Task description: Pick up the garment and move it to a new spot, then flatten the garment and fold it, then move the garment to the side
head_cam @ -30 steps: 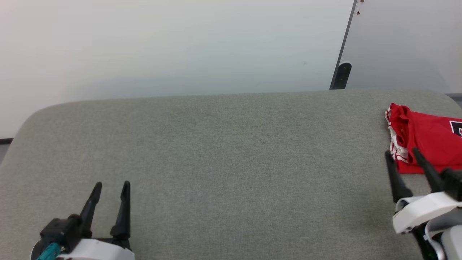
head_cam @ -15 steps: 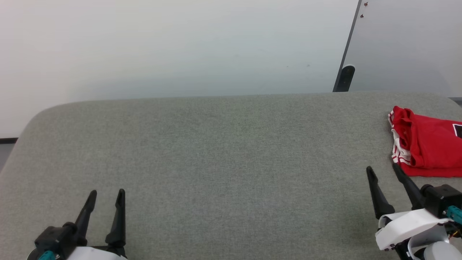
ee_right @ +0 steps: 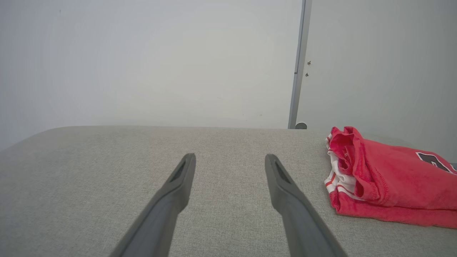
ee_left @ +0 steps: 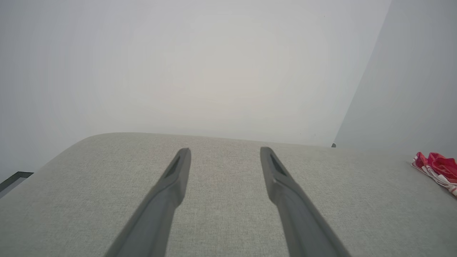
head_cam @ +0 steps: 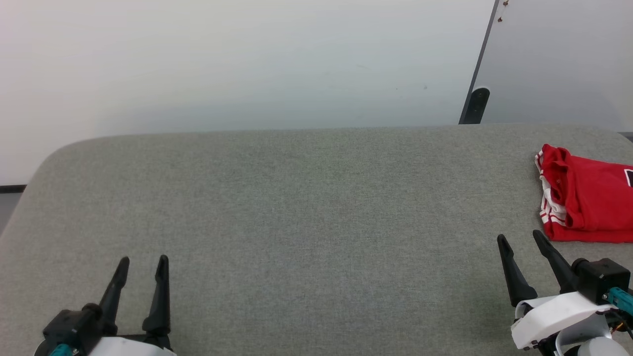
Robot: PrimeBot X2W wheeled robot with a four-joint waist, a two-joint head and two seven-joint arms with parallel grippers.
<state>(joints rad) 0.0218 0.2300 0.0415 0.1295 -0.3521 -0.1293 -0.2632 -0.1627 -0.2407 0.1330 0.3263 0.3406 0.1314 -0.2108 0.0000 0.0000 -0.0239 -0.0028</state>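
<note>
Garment point(head_cam: 588, 202): red folded bundle, white striped trim; left pincer point(head_cam: 142, 259) and right pincer point(head_cam: 518, 236) spread, empty.

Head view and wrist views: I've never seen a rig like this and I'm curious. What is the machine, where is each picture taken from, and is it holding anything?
This is a two-armed robot. The wide picture comes from a camera on its head, looking down at a grey fabric-covered surface. The dark two-pronged things at its bottom corners are the robot's hands: the left gripper and the right gripper. The other two pictures come from a camera on each wrist, looking along that gripper's own fingers. Both grippers are open and hold nothing. On the surface lies a folded red jersey with white striped trim, at the far right, just beyond the right gripper and not touching it.
</note>
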